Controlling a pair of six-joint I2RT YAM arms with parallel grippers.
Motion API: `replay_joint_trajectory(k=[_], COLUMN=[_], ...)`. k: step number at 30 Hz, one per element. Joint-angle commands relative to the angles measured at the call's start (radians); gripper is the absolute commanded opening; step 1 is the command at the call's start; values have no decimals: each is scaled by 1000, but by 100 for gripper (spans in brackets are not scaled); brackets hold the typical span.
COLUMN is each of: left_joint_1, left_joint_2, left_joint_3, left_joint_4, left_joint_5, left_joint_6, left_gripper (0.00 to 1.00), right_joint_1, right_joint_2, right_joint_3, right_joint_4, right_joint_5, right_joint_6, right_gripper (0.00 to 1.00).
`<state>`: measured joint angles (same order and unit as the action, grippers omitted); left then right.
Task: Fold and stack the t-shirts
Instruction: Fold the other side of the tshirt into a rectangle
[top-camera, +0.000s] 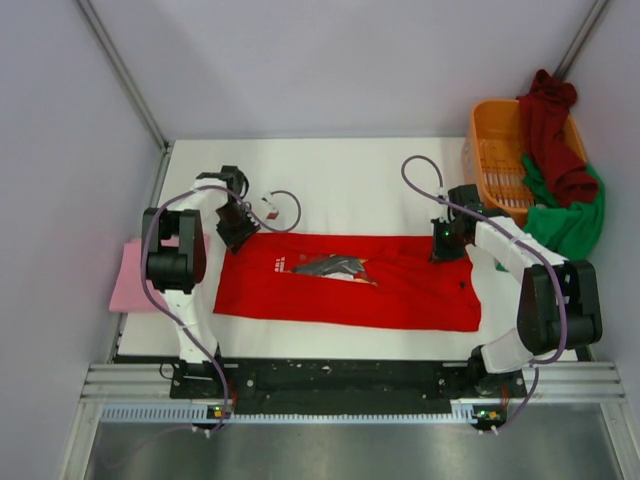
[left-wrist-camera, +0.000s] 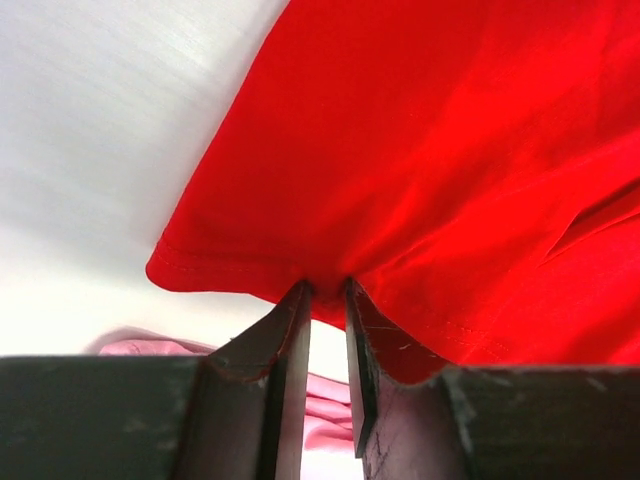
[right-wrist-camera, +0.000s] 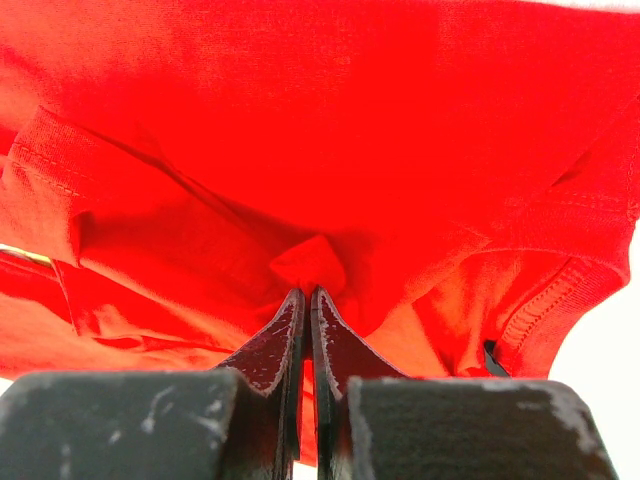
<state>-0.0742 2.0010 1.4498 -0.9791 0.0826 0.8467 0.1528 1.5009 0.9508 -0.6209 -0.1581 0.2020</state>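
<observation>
While the red t-shirt (top-camera: 400, 295) is laid lengthwise left-to-right across mid-frame, its upper corners are pinched by the left gripper (top-camera: 240, 234) and right gripper (top-camera: 445, 247).

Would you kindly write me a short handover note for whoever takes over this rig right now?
Left gripper shut on the red t-shirt at its far left corner.
Right gripper shut on its far right edge.
Red t-shirt lies spread mid-table, fold unfinished.
Pink t-shirt at the left edge of the table; maroon t-shirt draped over the orange basket; green t-shirt beside it.
No stack yet.
</observation>
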Motion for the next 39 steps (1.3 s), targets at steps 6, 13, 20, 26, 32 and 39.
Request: replay_joint_trajectory(k=[6, 13, 20, 26, 32, 39], left_joint_1=[2, 2, 2, 4, 7, 7], left_joint_2=[-24, -85, -114, -159, -223, -231], left_joint_3=[27, 37, 80, 99, 158, 161], left_joint_4=[-39, -33, -49, -32, 54, 221], left_joint_5=[11, 19, 66, 33, 8, -141], left_joint_6=[-11, -9, -29, -29, -52, -48], left_gripper=[0, 0, 0, 0, 0, 0], right_joint_1=[-4, -4, -4, -6, -33, -58], right_joint_2=[-22, -19, -27, -42, -84, -79], right_joint_3=[36, 39, 32, 40, 77, 135], right_joint_4=[1, 1, 0, -8, -10, -16], right_joint_5=[12, 19, 31, 61, 71, 83], right_joint_6=[-12, -10, -10, -4, 0, -6], right_gripper=[0, 0, 0, 0, 0, 0])
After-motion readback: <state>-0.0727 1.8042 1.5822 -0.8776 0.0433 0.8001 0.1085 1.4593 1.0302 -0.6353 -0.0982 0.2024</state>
